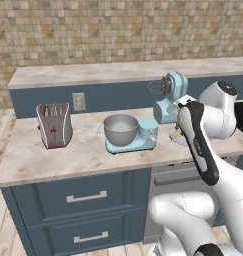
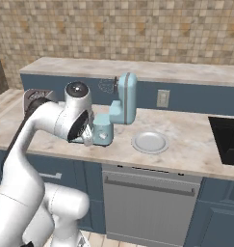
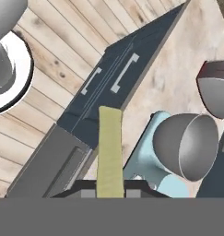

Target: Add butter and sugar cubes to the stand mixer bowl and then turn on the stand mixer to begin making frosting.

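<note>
The robot's claw [image 3: 110,191] pinches the pale yellow butter [image 3: 109,152] above the counter [image 1: 88,152], the stand mixer bowl [image 3: 187,145] just beside it.

Bowl [image 1: 121,129] looks like plain matt grey metal, mixer [image 1: 163,112] is smooth light-blue plastic — counter [image 1: 53,155] is pale mottled stone, floor [image 3: 44,60] wood planks.

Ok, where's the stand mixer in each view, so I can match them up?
Left base view: stand mixer right of centre, beside the arm.
Right base view: stand mixer left of centre, behind the arm.
Hand view: stand mixer bottom right, its blue base.
Shared landmark: the marble counter beneath it.
</note>
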Robot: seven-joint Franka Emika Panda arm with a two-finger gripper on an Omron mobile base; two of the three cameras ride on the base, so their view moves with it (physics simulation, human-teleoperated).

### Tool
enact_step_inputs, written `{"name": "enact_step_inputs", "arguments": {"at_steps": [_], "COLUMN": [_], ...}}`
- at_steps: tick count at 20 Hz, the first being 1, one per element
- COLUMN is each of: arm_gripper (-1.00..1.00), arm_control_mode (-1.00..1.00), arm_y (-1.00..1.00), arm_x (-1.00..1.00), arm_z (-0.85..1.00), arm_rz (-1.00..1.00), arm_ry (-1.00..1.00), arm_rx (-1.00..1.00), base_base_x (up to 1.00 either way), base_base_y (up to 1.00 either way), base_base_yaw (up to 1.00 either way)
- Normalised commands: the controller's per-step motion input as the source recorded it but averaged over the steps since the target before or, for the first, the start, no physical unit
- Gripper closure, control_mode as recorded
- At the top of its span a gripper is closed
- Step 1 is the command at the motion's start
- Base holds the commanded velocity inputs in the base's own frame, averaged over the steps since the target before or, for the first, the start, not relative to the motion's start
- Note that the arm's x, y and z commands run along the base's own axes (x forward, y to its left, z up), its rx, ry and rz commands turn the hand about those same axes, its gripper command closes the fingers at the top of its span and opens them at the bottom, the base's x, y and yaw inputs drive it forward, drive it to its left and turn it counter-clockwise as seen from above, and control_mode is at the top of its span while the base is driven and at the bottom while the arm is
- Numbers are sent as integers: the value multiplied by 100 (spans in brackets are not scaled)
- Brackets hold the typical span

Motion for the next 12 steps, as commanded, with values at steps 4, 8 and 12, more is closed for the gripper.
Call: {"name": "enact_step_inputs", "arguments": {"at_steps": [4,8,12], "arm_gripper": [100,100,100], "arm_control_mode": [-100,-100,-100], "arm_y": [56,50,46], "arm_x": [22,46,52], "arm_z": [29,14,8], "arm_rz": [0,0,0], "arm_ry": [15,19,23], "arm_rx": [-18,-13,-10], "base_base_x": [0,0,0], "base_base_y": [0,0,0], "base_base_yaw": [0,0,0]}}
